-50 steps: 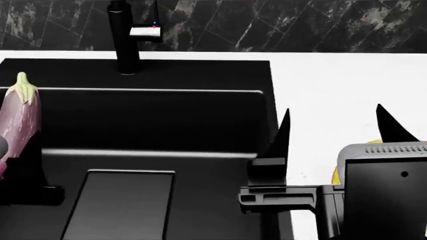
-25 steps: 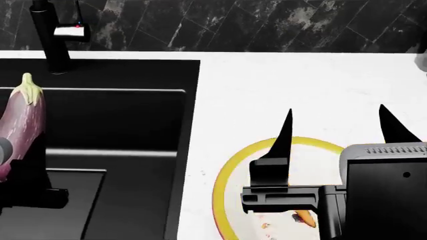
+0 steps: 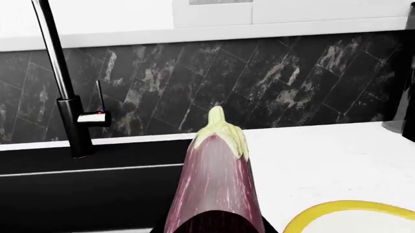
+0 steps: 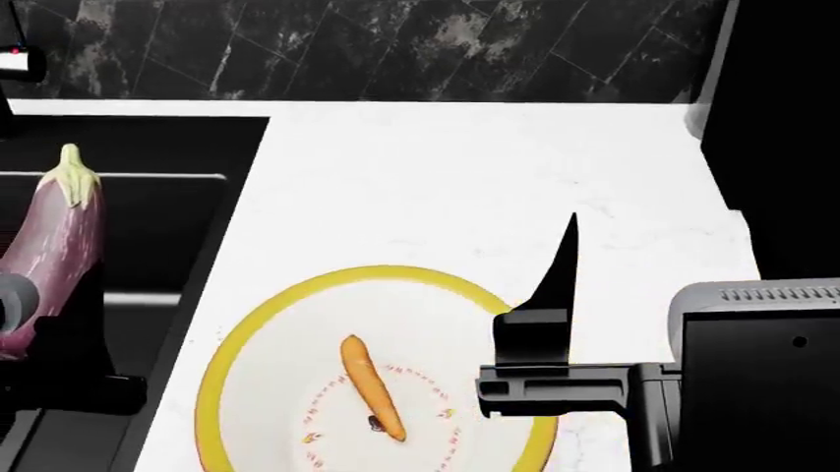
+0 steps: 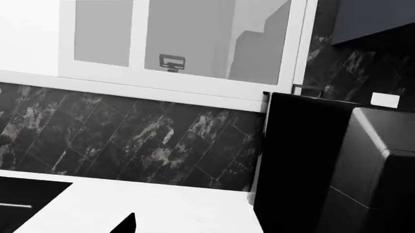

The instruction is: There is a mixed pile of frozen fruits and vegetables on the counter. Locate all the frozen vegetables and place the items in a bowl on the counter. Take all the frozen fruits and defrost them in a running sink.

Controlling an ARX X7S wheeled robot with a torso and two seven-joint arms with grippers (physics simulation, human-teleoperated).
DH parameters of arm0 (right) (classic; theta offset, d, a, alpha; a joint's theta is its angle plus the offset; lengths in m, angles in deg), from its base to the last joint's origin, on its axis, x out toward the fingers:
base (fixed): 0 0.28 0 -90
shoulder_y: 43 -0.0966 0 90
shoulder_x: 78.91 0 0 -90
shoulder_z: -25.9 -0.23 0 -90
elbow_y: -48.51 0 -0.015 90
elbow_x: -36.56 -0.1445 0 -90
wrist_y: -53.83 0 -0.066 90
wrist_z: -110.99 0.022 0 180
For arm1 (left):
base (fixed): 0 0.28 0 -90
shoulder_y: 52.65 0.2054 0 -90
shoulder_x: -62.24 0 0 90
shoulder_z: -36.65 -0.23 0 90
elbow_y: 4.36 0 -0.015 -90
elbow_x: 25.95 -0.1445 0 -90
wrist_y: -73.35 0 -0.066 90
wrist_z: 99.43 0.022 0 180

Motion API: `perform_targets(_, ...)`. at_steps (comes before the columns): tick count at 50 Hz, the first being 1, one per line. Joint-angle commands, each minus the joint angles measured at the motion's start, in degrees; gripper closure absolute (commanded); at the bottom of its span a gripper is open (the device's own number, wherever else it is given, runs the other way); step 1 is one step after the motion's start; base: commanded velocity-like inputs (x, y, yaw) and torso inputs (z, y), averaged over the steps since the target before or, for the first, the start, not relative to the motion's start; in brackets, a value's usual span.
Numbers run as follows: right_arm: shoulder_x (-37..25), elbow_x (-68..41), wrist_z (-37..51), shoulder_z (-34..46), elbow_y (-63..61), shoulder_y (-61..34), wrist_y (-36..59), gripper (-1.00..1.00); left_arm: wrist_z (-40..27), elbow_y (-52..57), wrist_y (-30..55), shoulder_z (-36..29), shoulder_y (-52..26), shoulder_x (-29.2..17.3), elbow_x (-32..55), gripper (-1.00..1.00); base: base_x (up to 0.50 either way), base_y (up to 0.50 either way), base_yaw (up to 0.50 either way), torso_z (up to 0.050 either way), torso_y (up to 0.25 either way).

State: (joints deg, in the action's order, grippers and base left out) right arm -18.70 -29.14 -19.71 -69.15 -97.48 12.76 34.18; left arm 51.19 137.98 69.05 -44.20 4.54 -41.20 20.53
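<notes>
My left gripper is shut on the purple eggplant, holding it upright over the black sink, stem cap up. In the left wrist view the eggplant fills the middle. The white bowl with a yellow rim stands on the white counter just right of the sink, with the slim orange carrot lying inside. My right gripper is open and empty above the bowl's right rim; one fingertip shows in the right wrist view. The yellow pear is out of view.
A tall black faucet stands behind the sink by the dark marbled backsplash. A big black appliance stands on the counter at the right and also shows in the right wrist view. The bowl rim shows beside the eggplant.
The head view has swung right: sink and faucet slid left, and the bowl with the carrot came fully into view. The eggplant stays in my left gripper.
</notes>
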Motion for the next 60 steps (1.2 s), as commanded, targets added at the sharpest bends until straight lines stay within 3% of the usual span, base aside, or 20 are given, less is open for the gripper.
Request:
perform_targets(1, -0.14, -0.6, 0.17, 0.54, 0.11, 0.18, -0.8, -1.0, -1.15, -0.38, -1.43, 0.28, -0.62, -0.04, -0.16, 1.0, 0.0, 0.0, 0.0, 0.0, 0.0)
perform_targets(12, -0.71, 0.55, -0.52, 2.36, -0.03, 0.14, -1.75, -1.0, -1.92, -0.79, -2.0, 0.36, 0.02, 0.01, 1.31, 1.0, 0.0, -0.26, 0.0, 0.0, 0.0)
perform_targets(21, 0.16, 2.18, -1.29, 4.17, 0.66, 0.54, -3.42, -1.0, -3.14, -2.5, -0.86, -4.72, -3.55, 4.16, 3.75, 1.0, 0.0, 0.0, 0.0, 0.0, 0.0)
perform_targets(28, -0.4, 1.6, -0.94, 4.09, 0.65, 0.29, -3.61, -1.0, -3.24, -3.63, 1.18, -7.99, -6.67, 4.64, 6.32, 1.0, 0.0, 0.0, 0.0, 0.0, 0.001)
perform_targets(43, -1.03, 2.76, -1.17, 5.18, 1.14, 0.7, -4.85, -1.0, -0.51, -9.16, -8.55, -23.07, -5.1, 2.98, 0.0, 1.0, 0.0, 0.0, 0.0, 0.0, 0.0)
perform_targets(60, -1.8, 3.02, -0.92, 5.94, 1.32, 1.23, -5.68, -1.0, 1.19, -14.69, -12.79, -29.3, -5.81, 3.88, -2.28, 1.0, 0.0, 0.0, 0.0, 0.0, 0.001)
